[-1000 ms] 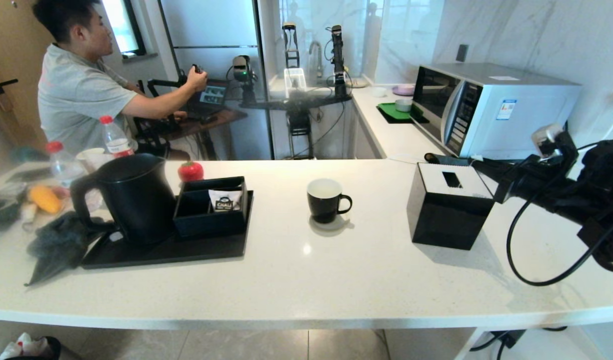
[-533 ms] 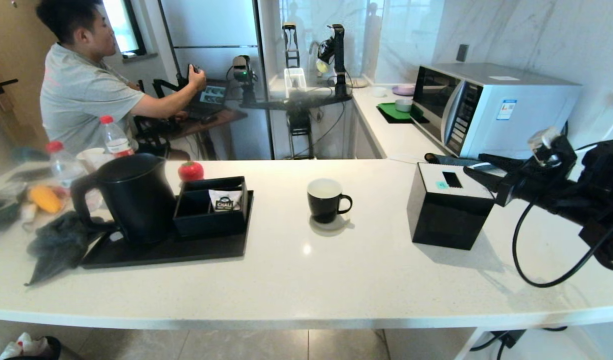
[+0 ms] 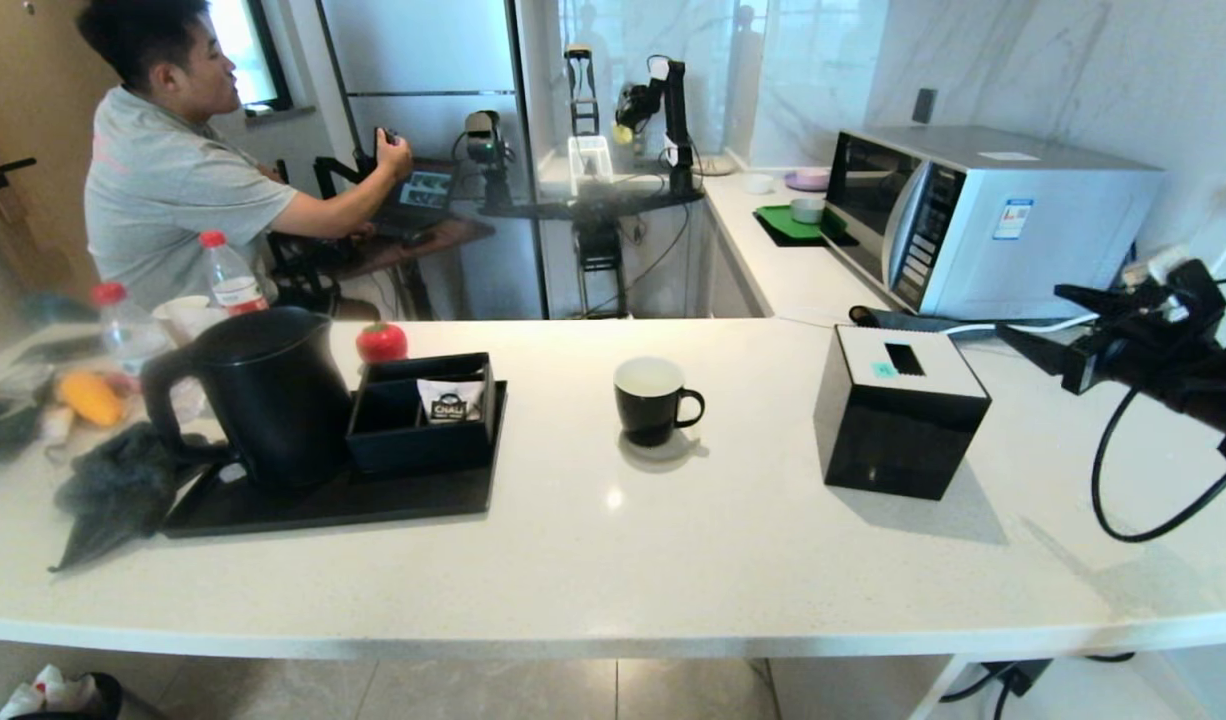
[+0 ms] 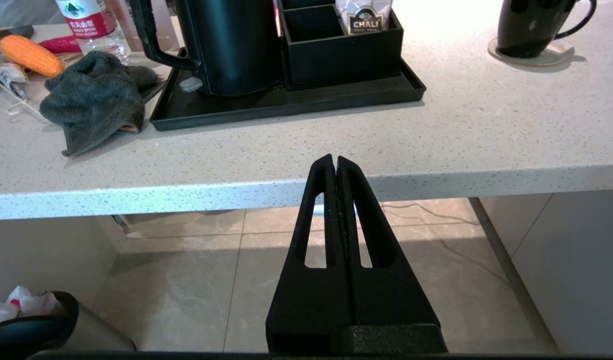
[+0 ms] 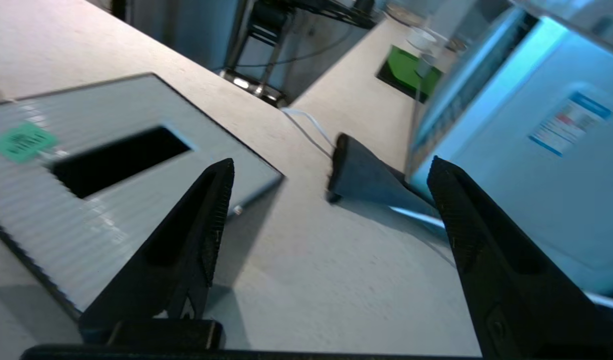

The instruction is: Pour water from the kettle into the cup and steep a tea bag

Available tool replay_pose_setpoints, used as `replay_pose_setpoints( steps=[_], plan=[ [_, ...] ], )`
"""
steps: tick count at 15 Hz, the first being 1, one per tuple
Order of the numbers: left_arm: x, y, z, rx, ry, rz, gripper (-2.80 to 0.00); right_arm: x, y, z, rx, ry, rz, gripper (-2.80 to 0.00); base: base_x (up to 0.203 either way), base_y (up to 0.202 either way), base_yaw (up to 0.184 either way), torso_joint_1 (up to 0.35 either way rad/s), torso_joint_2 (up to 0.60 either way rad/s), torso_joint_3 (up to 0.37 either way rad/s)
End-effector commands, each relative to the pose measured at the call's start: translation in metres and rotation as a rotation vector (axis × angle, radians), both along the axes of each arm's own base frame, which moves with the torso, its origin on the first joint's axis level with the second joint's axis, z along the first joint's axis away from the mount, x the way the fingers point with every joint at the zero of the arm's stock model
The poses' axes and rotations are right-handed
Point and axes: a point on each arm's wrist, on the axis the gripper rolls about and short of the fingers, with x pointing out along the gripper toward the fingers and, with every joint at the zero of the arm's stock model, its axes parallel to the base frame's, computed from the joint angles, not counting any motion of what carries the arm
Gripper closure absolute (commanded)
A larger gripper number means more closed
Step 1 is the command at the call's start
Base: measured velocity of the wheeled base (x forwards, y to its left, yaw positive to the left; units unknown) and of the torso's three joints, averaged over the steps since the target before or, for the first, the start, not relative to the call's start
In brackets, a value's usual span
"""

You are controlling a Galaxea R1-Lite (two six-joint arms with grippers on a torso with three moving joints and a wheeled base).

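The black kettle (image 3: 263, 395) (image 4: 231, 45) stands on a black tray (image 3: 323, 512) at the left. The black cup (image 3: 651, 405) (image 4: 529, 22), white inside, sits mid-counter on a coaster. A small teal tag (image 3: 883, 370) (image 5: 21, 141) lies on the white top of the black tissue box (image 3: 898, 445) (image 5: 86, 215), beside its slot. The tea bag's pouch is in the black organizer. My right gripper (image 3: 1031, 315) (image 5: 331, 161) hangs open and empty to the right of the box. My left gripper (image 4: 335, 159) is shut and empty, higher than the counter's front edge.
On the tray, a black organizer holds a white CHALI sachet (image 3: 451, 402). A grey cloth (image 3: 113, 490), bottles (image 3: 228, 275) and food lie at the far left. A microwave (image 3: 983, 215) and a dark flat object (image 3: 883, 318) stand behind the tissue box. A person sits beyond the counter.
My right gripper opened over the tissue box, left the teal tag on its top, and drew back to the right. The left arm has not moved.
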Motion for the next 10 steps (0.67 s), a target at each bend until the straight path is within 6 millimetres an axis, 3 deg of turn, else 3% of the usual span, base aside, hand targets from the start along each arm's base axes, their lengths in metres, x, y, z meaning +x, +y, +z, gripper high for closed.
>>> replay_pose_setpoints(
  steps=[1, 5, 7, 10],
  plan=[
    [0.000, 0.000, 0.000, 0.001, 0.000, 0.000, 0.00, -0.007, -0.018, 0.002, 0.030, 0.006, -0.047, -2.80, 0.000, 0.000, 0.000, 0.000, 0.00, 0.000],
    [0.000, 0.000, 0.000, 0.001, 0.000, 0.000, 0.00, -0.029, -0.028, 0.009, 0.130, 0.064, -0.103, -2.80, 0.000, 0.000, 0.000, 0.000, 0.00, 0.000],
    [0.000, 0.000, 0.000, 0.001, 0.000, 0.000, 0.00, -0.048, -0.033, 0.015, 0.216, 0.107, -0.199, -2.80, 0.000, 0.000, 0.000, 0.000, 0.00, 0.000],
    [0.000, 0.000, 0.000, 0.001, 0.000, 0.001, 0.00, -0.084, -0.024, 0.027, 0.353, 0.161, -0.295, -2.80, 0.000, 0.000, 0.000, 0.000, 0.00, 0.000]
  ],
)
